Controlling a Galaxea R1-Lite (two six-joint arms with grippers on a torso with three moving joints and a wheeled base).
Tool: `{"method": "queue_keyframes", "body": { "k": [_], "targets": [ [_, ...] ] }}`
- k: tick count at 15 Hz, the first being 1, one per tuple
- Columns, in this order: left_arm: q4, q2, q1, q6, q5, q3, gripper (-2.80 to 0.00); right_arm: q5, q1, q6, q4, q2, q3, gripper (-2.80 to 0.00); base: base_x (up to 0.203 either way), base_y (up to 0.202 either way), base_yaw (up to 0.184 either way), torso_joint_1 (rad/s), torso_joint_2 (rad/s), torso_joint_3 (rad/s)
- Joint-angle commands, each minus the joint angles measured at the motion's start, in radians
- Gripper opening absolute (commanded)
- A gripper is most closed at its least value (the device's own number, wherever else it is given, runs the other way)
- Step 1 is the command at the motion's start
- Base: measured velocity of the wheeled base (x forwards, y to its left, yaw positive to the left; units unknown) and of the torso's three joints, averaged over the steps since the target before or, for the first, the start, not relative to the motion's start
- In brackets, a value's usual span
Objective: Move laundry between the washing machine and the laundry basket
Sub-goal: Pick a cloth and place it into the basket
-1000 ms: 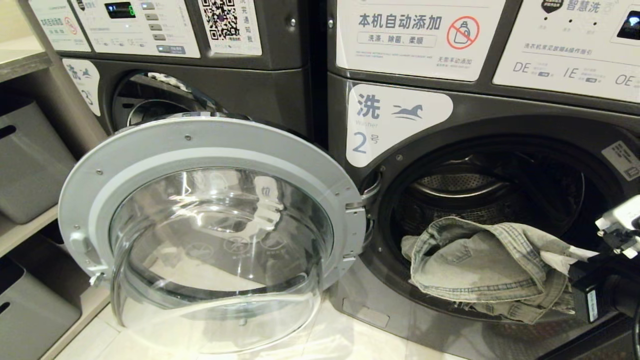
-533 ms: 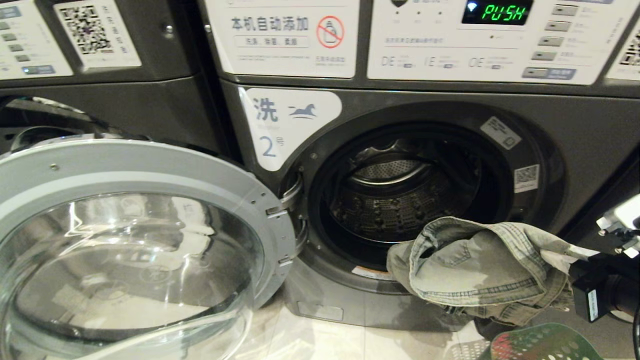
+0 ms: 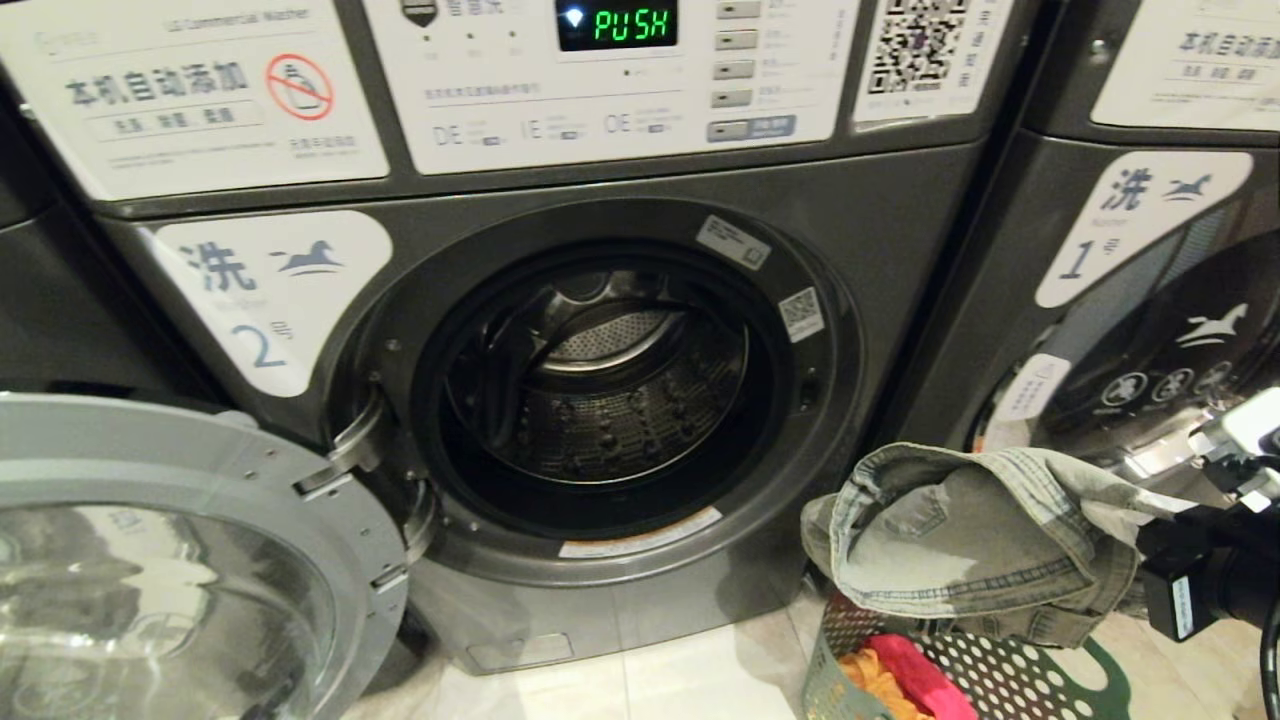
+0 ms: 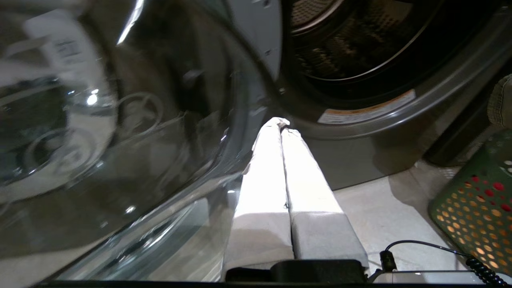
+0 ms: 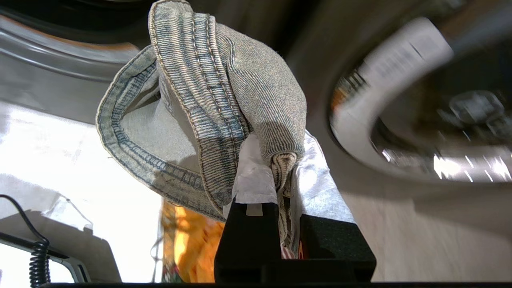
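The washing machine [image 3: 560,390] marked "2" stands with its glass door [image 3: 170,560] swung wide at far left and its drum bare of cloth. Beside it the left gripper [image 4: 282,124] hangs low, jaws clenched on nothing. Further right, the green laundry basket [image 3: 1000,670] on the floor holds mustard-orange and red-pink laundry [image 3: 900,680]. Just above it, the right gripper [image 5: 284,168] clamps a faded denim garment [image 3: 960,540].

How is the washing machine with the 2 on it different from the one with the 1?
The washing machine marked 2 has its door swung wide open, so its metal drum shows; the machine marked 1 has its door closed. Machine 2 fills the middle of the head view; machine 1 is cut off at the right edge. Both are dark grey with white labels.
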Motion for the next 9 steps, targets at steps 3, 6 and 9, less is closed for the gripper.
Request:
{"method": "queue_keyframes", "body": {
  "k": [3,6,9],
  "targets": [
    [0.0,0.0,0.0,0.0,0.0,0.0,-2.8,0.001,-0.02,0.004,-0.003,0.022,0.007,-2.8,0.001,0.011,-0.174,0.002,0.0,-0.001],
    [0.0,0.0,0.0,0.0,0.0,0.0,-2.8,0.004,-0.029,0.032,-0.003,0.034,0.042,-2.8,-0.001,0.007,-0.162,0.001,0.0,0.004],
    [0.0,0.0,0.0,0.0,0.0,0.0,-2.8,0.007,-0.03,0.083,-0.002,0.043,0.069,-2.8,0.001,-0.001,-0.029,-0.001,0.0,-0.004]
  ]
}}
